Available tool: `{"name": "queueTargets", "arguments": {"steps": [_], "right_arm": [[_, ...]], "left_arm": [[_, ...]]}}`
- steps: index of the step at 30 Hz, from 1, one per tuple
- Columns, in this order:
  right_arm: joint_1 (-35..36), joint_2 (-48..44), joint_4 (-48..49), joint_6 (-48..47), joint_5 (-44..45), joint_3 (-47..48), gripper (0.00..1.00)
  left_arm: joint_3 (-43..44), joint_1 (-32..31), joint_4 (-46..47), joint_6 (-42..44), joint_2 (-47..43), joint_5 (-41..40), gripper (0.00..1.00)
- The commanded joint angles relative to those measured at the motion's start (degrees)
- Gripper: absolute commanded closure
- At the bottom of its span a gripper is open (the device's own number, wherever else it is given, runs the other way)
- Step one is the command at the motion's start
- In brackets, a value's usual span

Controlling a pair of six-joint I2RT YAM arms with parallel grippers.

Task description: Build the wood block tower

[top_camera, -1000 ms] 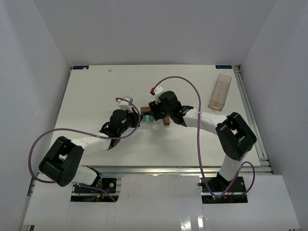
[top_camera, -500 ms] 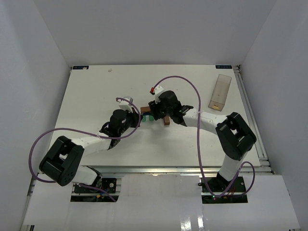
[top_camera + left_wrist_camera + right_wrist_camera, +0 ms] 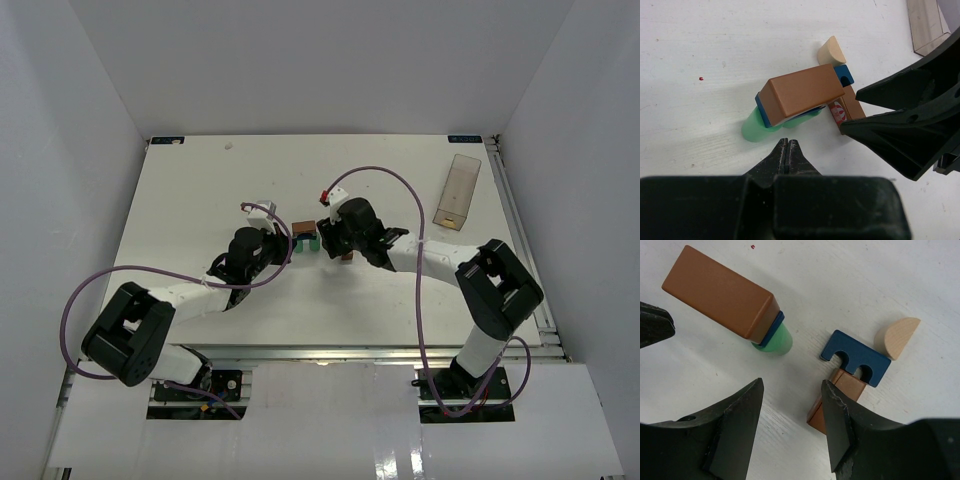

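Topping the green cylinder point(image 3: 776, 341) — a blue piece point(image 3: 774, 326), then brown brick point(image 3: 717, 297)

FREE: bare worktop point(image 3: 200, 190) left of and beyond the stack; narrow strip between stack and loose blocks | BLOCKED: brick-topped stack point(image 3: 720, 292) between left end effector point(image 3: 788, 152) and right end effector point(image 3: 791, 390) | CLUTTER: blue notched block point(image 3: 855, 357), tan half-round point(image 3: 897, 337), brown block point(image 3: 852, 385) bunched together | EDGE: clear box point(image 3: 457, 190) well apart

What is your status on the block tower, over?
Left gripper shut, empty, near brown brick. Right gripper open, empty, over loose blue piece, tan piece, brown piece. Brick sits on blue slab on green cylinder; loose pieces close beside it.
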Motion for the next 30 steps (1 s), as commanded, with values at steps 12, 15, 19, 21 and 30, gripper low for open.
{"name": "queueTargets", "arguments": {"steps": [12, 15, 19, 21, 30], "right_arm": [[0.26, -4.01, -2.49, 3.68, 9.52, -3.70, 0.45], [0.17, -2.67, -2.49, 3.72, 9.73, -3.13, 0.45], [0.17, -1.07, -2.49, 3.81, 10.18, -2.82, 0.45], [0.17, -0.31, -2.49, 3.88, 10.67, -2.58, 0.45], [0.09, 2.96, -2.24, 3.32, 12.94, -1.68, 0.50]], "left_arm": [[1.99, 0.22, 0.80, -0.02, 0.30, -1.08, 1.00], [1.82, 0.13, 0.68, 0.07, -0.04, -1.33, 1.00], [1.52, 0.22, 0.63, 0.08, -0.31, -1.30, 1.00], [0.67, 0.22, 0.69, -0.53, -0.86, -1.34, 1.00], [-2.06, 0.21, -2.24, -3.60, -6.64, -1.96, 0.63]]}}
